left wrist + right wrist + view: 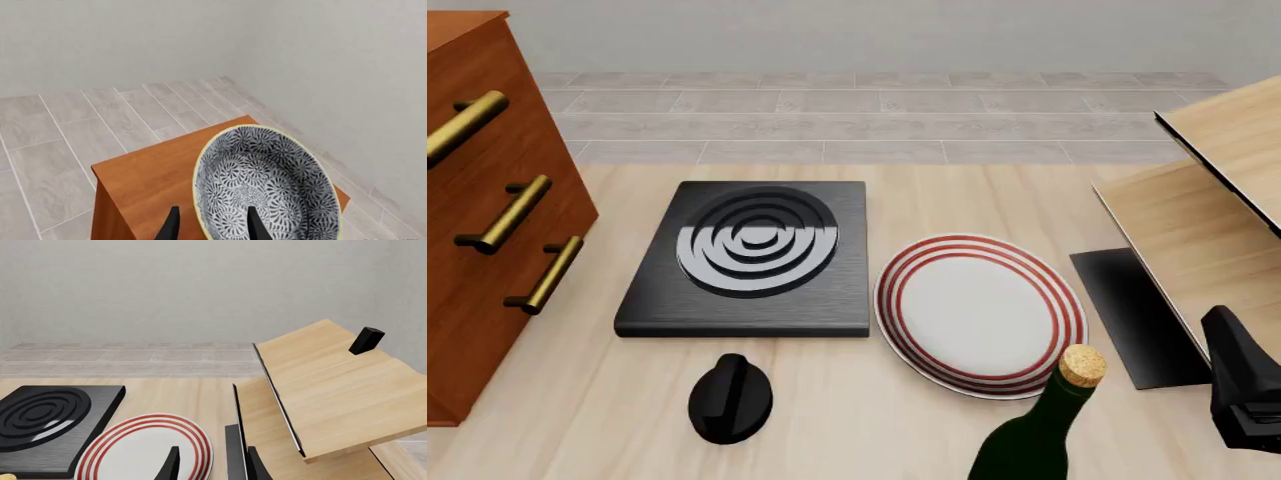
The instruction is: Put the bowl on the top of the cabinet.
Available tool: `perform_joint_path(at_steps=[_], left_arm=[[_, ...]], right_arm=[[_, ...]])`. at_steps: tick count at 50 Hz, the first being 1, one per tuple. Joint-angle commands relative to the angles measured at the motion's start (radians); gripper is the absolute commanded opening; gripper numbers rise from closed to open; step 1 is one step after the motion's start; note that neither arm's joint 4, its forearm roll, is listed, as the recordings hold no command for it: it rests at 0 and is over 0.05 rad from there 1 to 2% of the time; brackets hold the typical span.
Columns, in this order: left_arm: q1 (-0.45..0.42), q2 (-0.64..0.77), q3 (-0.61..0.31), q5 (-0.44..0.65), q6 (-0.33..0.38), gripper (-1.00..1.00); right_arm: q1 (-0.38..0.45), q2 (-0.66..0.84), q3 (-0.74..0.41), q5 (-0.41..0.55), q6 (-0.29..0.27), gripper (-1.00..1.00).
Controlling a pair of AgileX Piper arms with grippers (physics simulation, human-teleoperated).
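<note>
The blue-grey floral bowl (267,185) lies on the reddish-brown top of the cabinet (153,175), near its far corner. My left gripper (213,227) is open and straddles the bowl's near rim, one finger (172,224) outside and the other inside. In the front view the cabinet (481,250), with brass bar handles, stands at the far left. The bowl and my left gripper are out of that view. My right gripper (213,467) is open and empty, low at the right (1241,390), over the table by the shelf unit.
A black hob (747,255) lies mid-table. To its right is a white plate with red rings (981,310). A black knob-like object (730,398) and a corked green bottle (1041,430) stand near the front. A pale wood shelf unit (1214,200) is at the right.
</note>
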Motion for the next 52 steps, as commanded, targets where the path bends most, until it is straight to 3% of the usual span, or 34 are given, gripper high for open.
perform_joint_path(at_steps=[1,13,21,22,29,52], left_arm=[[-0.004,-0.013,0.008,0.002,0.012,1.0],[-0.01,-0.085,0.016,0.004,0.004,1.0],[-0.011,-0.208,0.019,-0.021,-0.024,1.0],[-0.024,-0.224,0.01,-0.003,-0.053,1.0],[-0.036,-0.302,-0.02,0.023,-0.085,1.0],[-0.106,-0.416,-0.066,0.124,-0.087,1.0]], right_arm=[[0.0,0.0,0.0,0.0,0.0,1.0],[0.0,0.0,0.0,0.0,0.0,1.0],[0.0,0.0,0.0,0.0,0.0,1.0],[0.0,0.0,0.0,0.0,0.0,1.0],[0.0,0.0,0.0,0.0,0.0,1.0],[0.0,0.0,0.0,0.0,0.0,1.0]])
